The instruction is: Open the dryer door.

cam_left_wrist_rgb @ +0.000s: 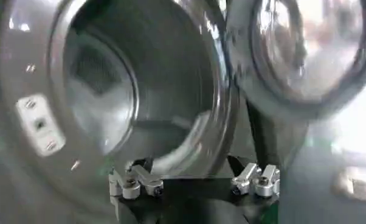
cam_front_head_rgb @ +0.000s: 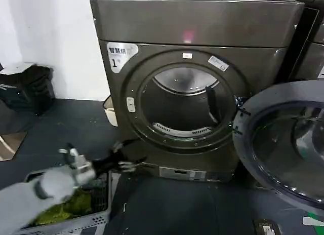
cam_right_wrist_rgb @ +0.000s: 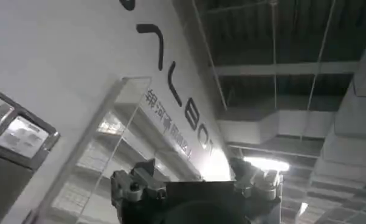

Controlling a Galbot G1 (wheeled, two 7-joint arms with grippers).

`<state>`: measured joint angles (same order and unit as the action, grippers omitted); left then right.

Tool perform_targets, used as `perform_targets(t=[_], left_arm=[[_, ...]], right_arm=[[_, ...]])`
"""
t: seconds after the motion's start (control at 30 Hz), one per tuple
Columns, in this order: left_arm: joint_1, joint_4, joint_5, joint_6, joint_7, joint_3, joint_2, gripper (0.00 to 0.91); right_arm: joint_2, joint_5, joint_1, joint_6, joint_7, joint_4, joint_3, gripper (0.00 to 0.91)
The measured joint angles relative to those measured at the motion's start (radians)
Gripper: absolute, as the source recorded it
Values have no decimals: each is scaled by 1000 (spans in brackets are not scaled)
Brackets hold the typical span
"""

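Now, left gripper (cam_front_head_rgb: 123,156): fingers spread wide, nothing held, nothing touched, at seven o'clock of the drum opening (cam_front_head_rgb: 185,101).
Dryer door (cam_front_head_rgb: 283,144): swung open, at three o'clock.
Right gripper (cam_right_wrist_rgb: 195,182): fingers parted, empty.

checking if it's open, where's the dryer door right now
In the head view the door hangs swung wide open at the right of the dryer, hinged beside the open drum. The left tool is low, left of the drum.
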<state>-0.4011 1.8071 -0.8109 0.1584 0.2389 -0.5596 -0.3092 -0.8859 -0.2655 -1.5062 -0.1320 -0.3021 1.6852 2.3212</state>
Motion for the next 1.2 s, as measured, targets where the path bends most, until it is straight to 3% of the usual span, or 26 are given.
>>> perform_targets(t=[0.17,0.33,0.53,1.1,1.2], left_arm=[[15,-69,63,-138,137,5,100,907],[12,-152,192,-168,238,19,167,907],[3,-281,338,-160,269,23,198,907],[-1,-405,623,-64,462,55,252,907],[-2,-409,625,-50,459,57,258,907]], right_arm=[[6,20,9,9,-1,-15,-14,907],[15,21,4,7,-1,-32,-16,907],[19,23,-2,8,-2,-39,-22,907],[12,39,-19,18,-4,-44,-31,907],[7,42,-18,22,-4,-48,-32,907]])
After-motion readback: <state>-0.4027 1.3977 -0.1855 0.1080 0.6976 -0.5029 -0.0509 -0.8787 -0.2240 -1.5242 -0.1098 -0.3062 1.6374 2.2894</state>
